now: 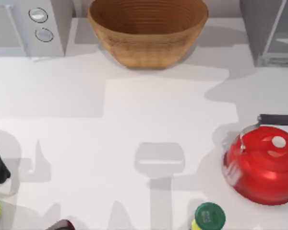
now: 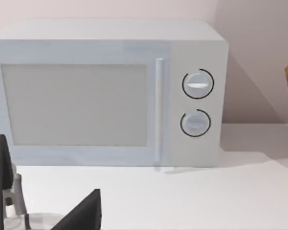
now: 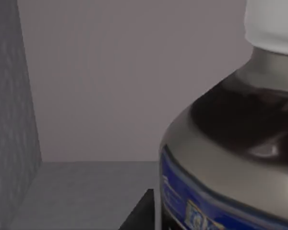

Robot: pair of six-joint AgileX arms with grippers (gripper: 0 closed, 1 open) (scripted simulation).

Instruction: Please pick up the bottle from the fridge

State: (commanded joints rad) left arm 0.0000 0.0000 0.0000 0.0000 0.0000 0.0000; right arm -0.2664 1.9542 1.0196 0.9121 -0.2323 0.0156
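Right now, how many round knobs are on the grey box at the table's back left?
2. The upper round knob and the lower round knob sit one above the other on the grey box, right of its door panel.

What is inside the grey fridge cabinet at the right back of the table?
In the right wrist view, a clear-greyish bottle with a white cap and blue label stands on the floor of the grey fridge cabinet. The bottle's base and whatever lies behind it are hidden.

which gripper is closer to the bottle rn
Right. Its wrist view shows the bottle looming close inside the fridge. The left gripper sits over by the microwave, far across the table.
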